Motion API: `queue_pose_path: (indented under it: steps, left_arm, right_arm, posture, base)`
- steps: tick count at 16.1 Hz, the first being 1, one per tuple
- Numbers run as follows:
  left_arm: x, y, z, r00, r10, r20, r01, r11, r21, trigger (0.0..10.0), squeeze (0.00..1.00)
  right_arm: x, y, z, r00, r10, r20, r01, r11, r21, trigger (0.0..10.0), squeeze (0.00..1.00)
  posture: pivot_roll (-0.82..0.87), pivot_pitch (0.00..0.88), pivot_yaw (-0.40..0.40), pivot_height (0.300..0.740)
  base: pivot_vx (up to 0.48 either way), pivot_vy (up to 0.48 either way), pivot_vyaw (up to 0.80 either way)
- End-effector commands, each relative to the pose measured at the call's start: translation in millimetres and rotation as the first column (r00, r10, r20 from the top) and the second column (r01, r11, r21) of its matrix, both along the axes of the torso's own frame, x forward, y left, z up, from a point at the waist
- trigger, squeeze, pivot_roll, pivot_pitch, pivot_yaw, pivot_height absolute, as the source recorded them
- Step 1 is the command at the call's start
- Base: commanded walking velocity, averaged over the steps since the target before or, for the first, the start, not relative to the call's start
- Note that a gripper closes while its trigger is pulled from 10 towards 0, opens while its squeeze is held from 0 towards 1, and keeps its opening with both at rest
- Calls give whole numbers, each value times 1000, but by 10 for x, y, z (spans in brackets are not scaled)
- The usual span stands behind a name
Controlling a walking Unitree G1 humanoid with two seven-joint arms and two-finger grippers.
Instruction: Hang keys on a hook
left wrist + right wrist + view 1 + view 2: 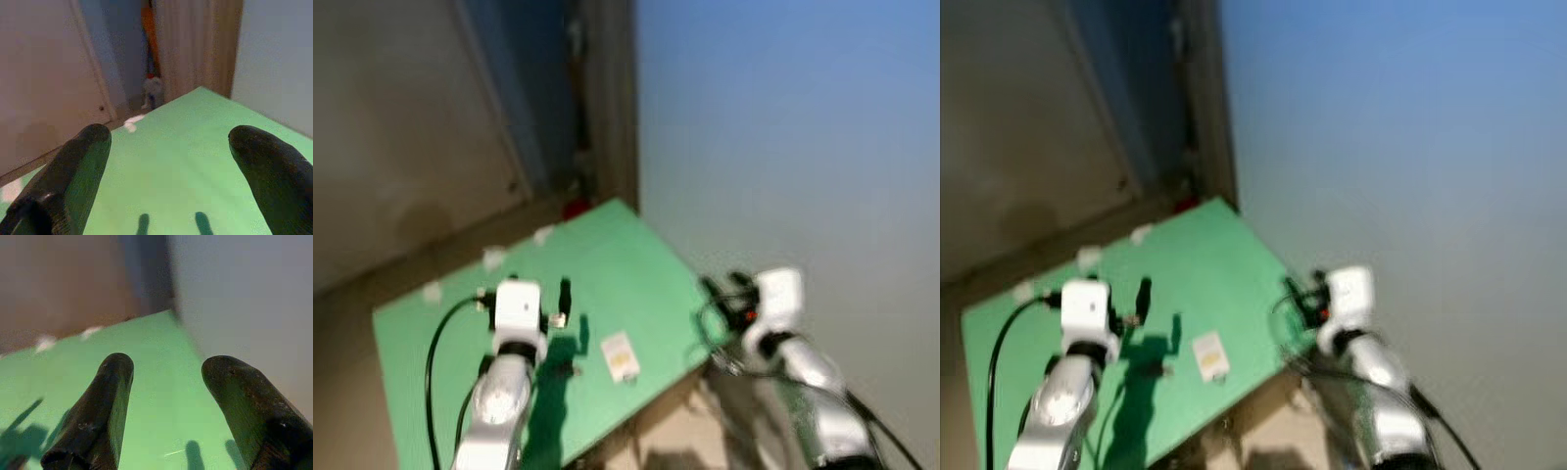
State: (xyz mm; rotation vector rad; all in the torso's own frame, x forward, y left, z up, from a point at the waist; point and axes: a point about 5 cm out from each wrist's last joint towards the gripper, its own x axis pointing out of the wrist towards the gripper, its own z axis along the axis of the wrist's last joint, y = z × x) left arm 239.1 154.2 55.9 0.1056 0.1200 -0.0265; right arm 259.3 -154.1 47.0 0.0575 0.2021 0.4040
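1. Green covers the top of the desk (636,284), which stands in a corner of the room against a pale blue-grey wall (803,147) on the robot's right; both eye views are blurred.
2. Beyond the desk's far corner a dark doorway gap (563,98) opens between a beige door panel (401,117) and a brown curtain or frame (200,44).
3. A small red and white thing (153,88) sits on the floor just past that far corner; what it is cannot be told.
4. Three small white scraps (492,258) lie along the desk's far left edge.
5. A small white and yellowish tag-like thing (620,356) lies flat near the desk's near right edge, between the two arms; whether it is the keys cannot be told, and it touches neither arm.
6. The left gripper (563,299) is held above the middle of the desk, its shadow falling on the green top just beside the tag-like thing.
7. In the left wrist view its two black fingers (78,171) stand wide apart, the jaws released with nothing between them.
8. The right gripper (724,294) sits at the desk's right edge, close to the wall.
9. In the right wrist view its fingers (98,416) are also spread over the green top, jaws released and holding nothing.
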Motion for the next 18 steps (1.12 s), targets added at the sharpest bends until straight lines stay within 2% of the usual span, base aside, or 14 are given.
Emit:
queue_pose_path:
  steps: [1, 3, 7, 9, 10, 13, 14, 18]
  left_arm:
    - [12, 21, 20, 1000, 8, 0, -8, 1000, 22, 10000, 0]
    - [-10, 14, -31, 999, 2, -35, -1, 999, 33, 10000, 0]
    - [48, 102, -61, 999, 30, -44, -26, 996, 89, 10000, 0]
    - [103, 140, -72, 999, 26, -45, -21, 993, 117, 10000, 0]
    - [172, 186, -113, 996, 54, -71, -44, 990, 132, 10000, 0]
    - [313, 131, -250, 989, 44, -138, -19, 984, 178, 10000, 0]
    - [344, 146, -315, 981, 79, -179, -40, 977, 209, 10000, 0]
    - [323, 174, -426, 958, 161, -239, -111, 971, 210, 10000, 0]
  right_arm:
    - [-25, 15, -47, 998, 43, -35, -44, 999, -30, 10000, 0]
    - [-53, 41, -75, 990, 112, -83, -113, 994, -9, 10000, 0]
    - [-86, 39, -1, 982, 172, -84, -173, 985, -11, 10000, 0]
    - [-129, -34, 32, 982, 168, -92, -170, 985, -19, 10000, 0]
    - [-184, -100, 49, 980, 168, -106, -172, 985, -30, 10000, 0]
    - [-289, -203, 81, 978, 161, -130, -169, 984, -50, 10000, 0]
    - [-342, -232, 94, 976, 164, -142, -174, 983, -59, 10000, 0]
    - [-446, -354, 147, 979, 128, -161, -141, 987, -74, 10000, 0]
  posture:
    - [-131, 15, 72, 740]
    - [-130, 18, 67, 740]
    - [-147, 67, 45, 740]
    - [-158, 106, 23, 740]
    - [-175, 133, 8, 740]
    - [-200, 196, -17, 740]
    - [-226, 218, -17, 740]
    - [-262, 257, -9, 740]
  base:
    - [0, 0, 0]
    - [0, 0, 0]
    - [0, 0, 0]
    - [0, 0, 0]
    - [0, 0, 0]
    - [0, 0, 0]
    - [0, 0, 0]
    - [0, 0, 0]
